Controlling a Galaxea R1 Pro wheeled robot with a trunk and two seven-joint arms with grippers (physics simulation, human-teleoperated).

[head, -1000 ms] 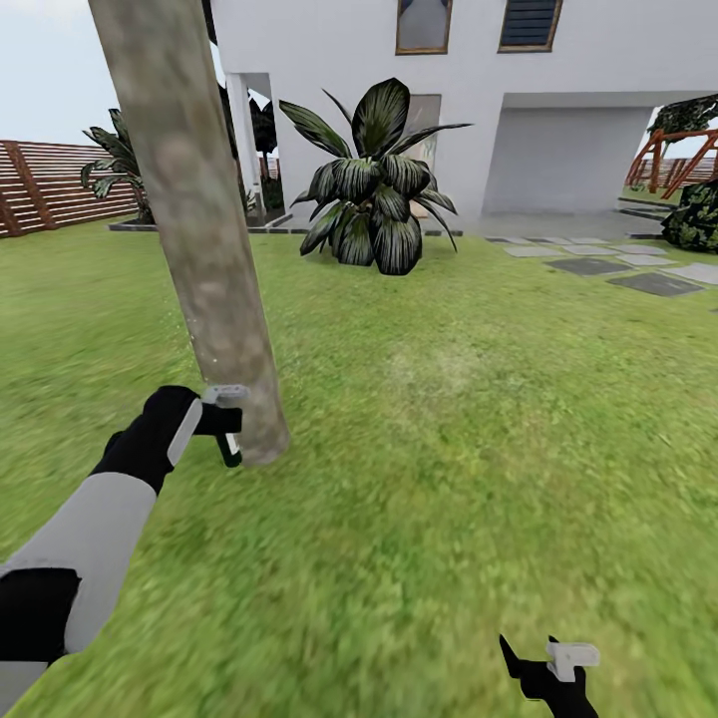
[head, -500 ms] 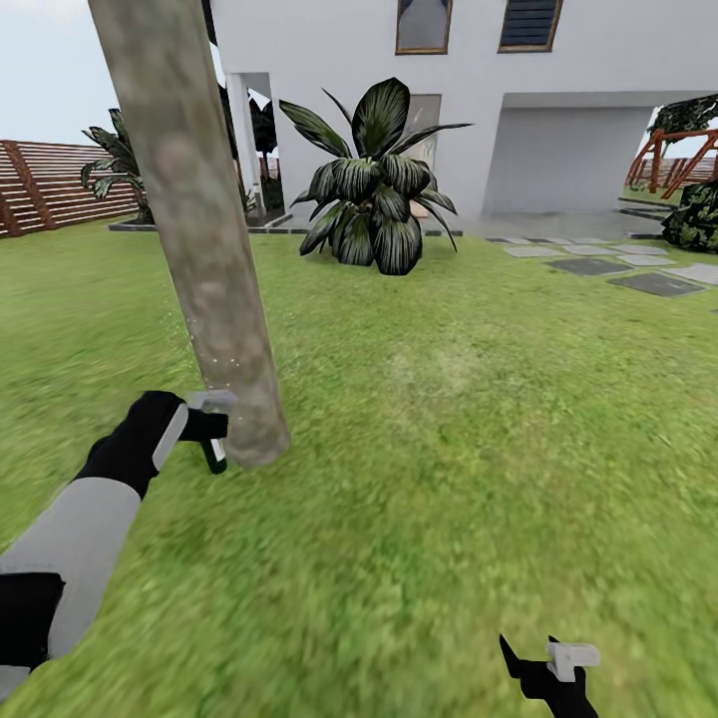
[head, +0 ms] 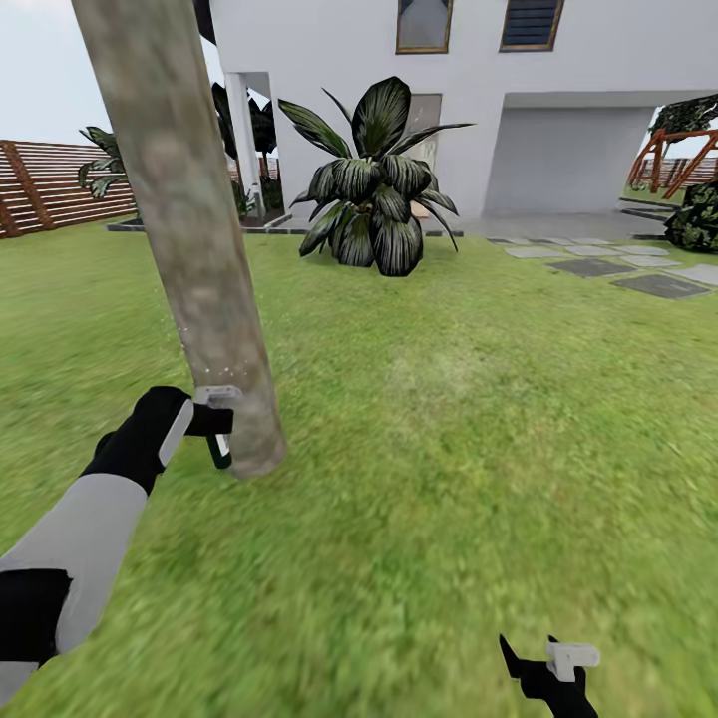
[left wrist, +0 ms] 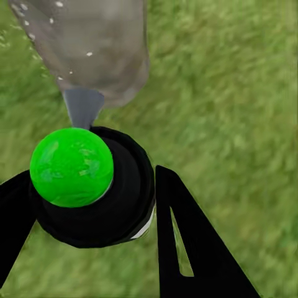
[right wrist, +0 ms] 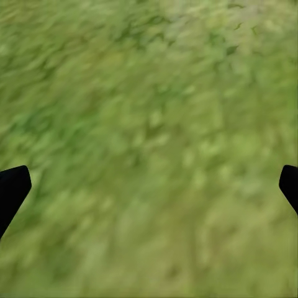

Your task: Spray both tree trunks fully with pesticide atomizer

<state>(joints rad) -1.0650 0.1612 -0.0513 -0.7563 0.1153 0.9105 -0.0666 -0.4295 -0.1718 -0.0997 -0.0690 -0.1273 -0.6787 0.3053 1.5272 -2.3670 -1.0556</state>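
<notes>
Item: left tool (left wrist: 87,205), black, two fingers closed around the pesticide atomizer (left wrist: 93,192). The atomizer has a black body, a bright green rounded cap and a grey nozzle aimed at the base of the tree trunk (left wrist: 93,43). From the head camera the left tool (head: 214,439) sits low, just beside the foot of the tree trunk (head: 189,229), on its left side; whether the nozzle touches the bark cannot be told.

Item: pesticide (left wrist: 89,54), a few pale specks on the lower bark, more scattered along the trunk's edge; faint specks (head: 182,327) also show on the left edge of the trunk from the head camera.

Item: tree trunk, thick, mottled grey-tan, leaning slightly, rising from the grass lawn (head: 449,419) out of the frame's top.

Item: right tool (head: 543,673), black with a pale grey block, low over the grass, well apart from the trunk. Its fingers (right wrist: 12,189) stand spread wide with nothing between them, only grass beneath.

Surroundings: broad-leaved dark bush (head: 374,189) beyond the trunk; white house (head: 558,110) behind it; brown slat fence (head: 60,184) far left; grey stepping stones (head: 623,269) on the right.
</notes>
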